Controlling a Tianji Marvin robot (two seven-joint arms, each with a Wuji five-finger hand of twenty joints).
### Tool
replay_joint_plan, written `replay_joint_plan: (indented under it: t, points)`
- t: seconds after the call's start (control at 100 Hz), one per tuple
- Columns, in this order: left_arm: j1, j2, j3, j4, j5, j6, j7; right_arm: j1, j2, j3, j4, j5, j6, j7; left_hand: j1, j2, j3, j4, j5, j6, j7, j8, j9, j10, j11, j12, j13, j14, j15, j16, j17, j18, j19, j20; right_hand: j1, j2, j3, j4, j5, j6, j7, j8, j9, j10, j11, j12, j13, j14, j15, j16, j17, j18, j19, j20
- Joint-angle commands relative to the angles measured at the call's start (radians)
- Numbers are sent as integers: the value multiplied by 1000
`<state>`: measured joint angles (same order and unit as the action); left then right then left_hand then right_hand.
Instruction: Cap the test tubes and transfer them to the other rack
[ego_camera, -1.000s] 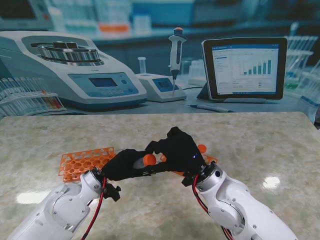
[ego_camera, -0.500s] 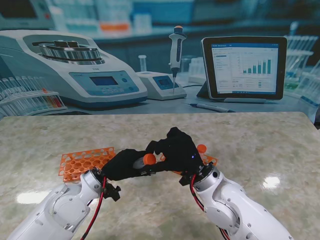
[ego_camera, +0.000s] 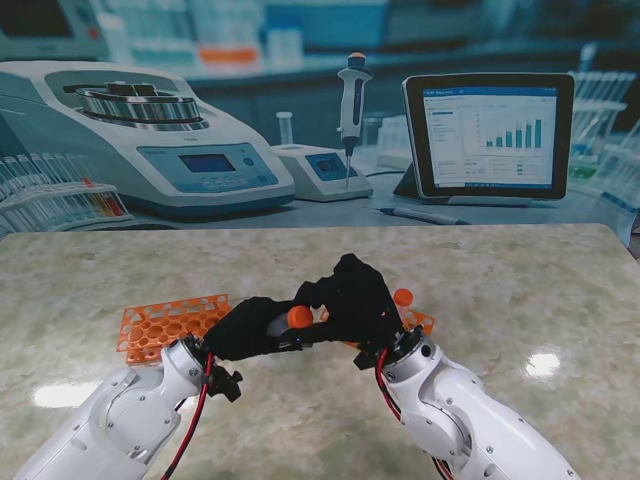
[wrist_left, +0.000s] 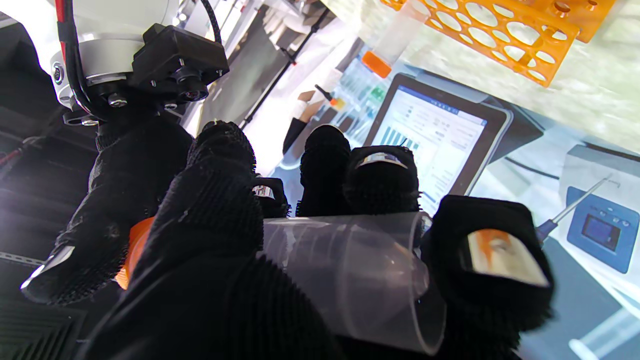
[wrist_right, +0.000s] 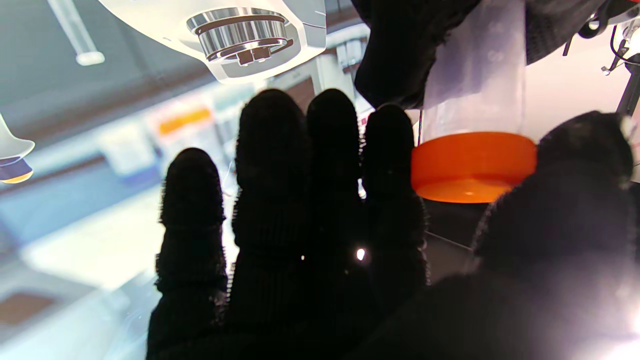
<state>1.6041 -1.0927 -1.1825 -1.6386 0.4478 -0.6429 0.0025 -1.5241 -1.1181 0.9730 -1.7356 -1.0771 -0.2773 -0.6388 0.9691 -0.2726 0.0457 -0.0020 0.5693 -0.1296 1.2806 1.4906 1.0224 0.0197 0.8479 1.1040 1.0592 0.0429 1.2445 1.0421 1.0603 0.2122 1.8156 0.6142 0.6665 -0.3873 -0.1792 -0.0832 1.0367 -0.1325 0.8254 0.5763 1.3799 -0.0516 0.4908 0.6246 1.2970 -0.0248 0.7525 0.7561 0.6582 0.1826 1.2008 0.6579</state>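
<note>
Gripping capped tube (ego_camera: 290, 320), left robot hand (ego_camera: 250, 330) clenched.

White arms, black-gloved hands, red cables

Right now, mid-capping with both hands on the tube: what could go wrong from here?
1. The left robot hand holds the clear tube on its side; it could slip or twist as the cap turns.
2. The right robot hand may seat the orange cap crooked.
3. Both hands work in the air between the two orange racks, which could be knocked.
</note>
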Motion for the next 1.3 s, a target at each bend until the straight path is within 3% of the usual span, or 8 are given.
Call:
replay_joint_plan:
  t: [0.0,0.16,0.23,0.81,0.83,0.85,0.88,1.29]
  points:
    - [3,-4,9,-19,2,-9,-6,0,-8,-5,13,2,15,-3,38,47,10,-9,15,-63,48,53,-5,-35,1,-5,24,-39,22,16,24,-143,158,18,130,102,151,22,96,-194,18,21,36,-23,18,11,19,-22,41,-2,5,-21,29,14]
    - [2,-4,10,-18,2,-8,-7,-1,-9,-5,14,8,17,-4,37,47,10,-9,14,-62,48,53,-5,-35,0,-5,24,-39,22,16,24,-142,158,18,50,110,146,25,147,-211,13,64,44,-34,22,6,16,-23,56,-13,8,-22,31,10]
    - [2,-4,9,-18,1,-9,-7,-1,-9,-4,15,8,17,-1,37,47,10,-9,15,-63,48,53,-4,-36,0,-5,24,-39,22,16,24,-142,158,18,-3,96,173,32,164,-213,-24,165,40,-37,24,-1,14,-24,57,-25,6,-23,31,6]
    - [1,-4,10,-18,0,-7,-8,-14,1,14,3,-9,17,29,35,48,11,-10,14,-65,48,52,-5,-35,0,-6,24,-39,22,16,24,-142,158,18,-214,82,196,31,-133,-75,-275,124,-229,18,-134,-51,-126,-2,-197,-19,-147,8,-74,-4]
    - [1,-4,10,-18,0,-7,-8,-14,1,15,2,-10,17,31,37,48,12,-9,14,-65,48,52,-5,-35,0,-6,24,-39,22,16,24,-142,158,18,-267,56,301,25,-140,-70,-283,106,-237,20,-135,-67,-128,-1,-214,3,-150,9,-79,5]
    - [1,-4,10,-18,0,-7,-8,-15,1,16,1,-11,17,32,36,48,11,-9,14,-65,48,52,-4,-35,0,-5,24,-39,22,16,24,-142,158,18,-442,-27,659,-15,-163,-58,-309,88,-259,29,-153,-73,-143,4,-224,-4,-160,12,-87,4]
    - [1,-4,10,-18,0,-6,-9,-16,1,17,1,-11,18,32,36,48,11,-9,14,-65,48,52,-4,-36,0,-5,24,-39,22,16,24,-142,158,18,-500,-47,764,-33,-183,-42,-327,79,-275,33,-162,-77,-157,8,-230,-8,-171,14,-92,3]
    - [-2,-4,12,-14,-2,-7,-8,-32,1,42,-15,-5,-5,37,36,48,11,-9,14,-64,48,52,-4,-36,0,-5,24,-39,22,16,24,-141,157,18,-618,19,799,-44,-305,22,-423,-1,-415,61,-242,-138,-260,37,-287,-29,-243,27,-123,0]
